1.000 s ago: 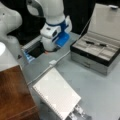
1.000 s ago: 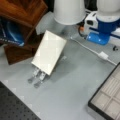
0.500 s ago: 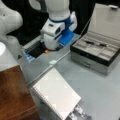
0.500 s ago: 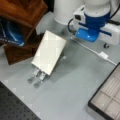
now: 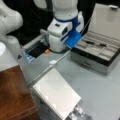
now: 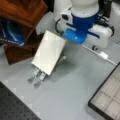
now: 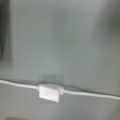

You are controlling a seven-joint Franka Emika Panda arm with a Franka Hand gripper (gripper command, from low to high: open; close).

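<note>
The gripper (image 5: 57, 47) is seen in a front view at the low end of the white arm, under a blue bracket (image 5: 73, 38), and it is held well above the grey table (image 5: 95, 85). Its fingers are mostly hidden by the arm's own body in both front views, and they are not shown in the wrist view. Nothing is seen to be held by it. The nearest thing to it is a thin white cable (image 7: 22, 83) with a small white block (image 7: 49, 92) on it. In the wrist view this block lies flat on the table, right below the camera. In a front view the same block (image 5: 53, 62) is found just in front of the gripper, apart from it. A flat white ribbed plate (image 5: 56, 96) is placed nearer to a front view's bottom, with metal clips (image 6: 37, 76) at one end. An open case (image 5: 100, 53) with compartments stands at a front view's right. A wooden block (image 5: 13, 95) is seen at a front view's left, and a dark tray (image 5: 37, 51) behind the gripper.
</note>
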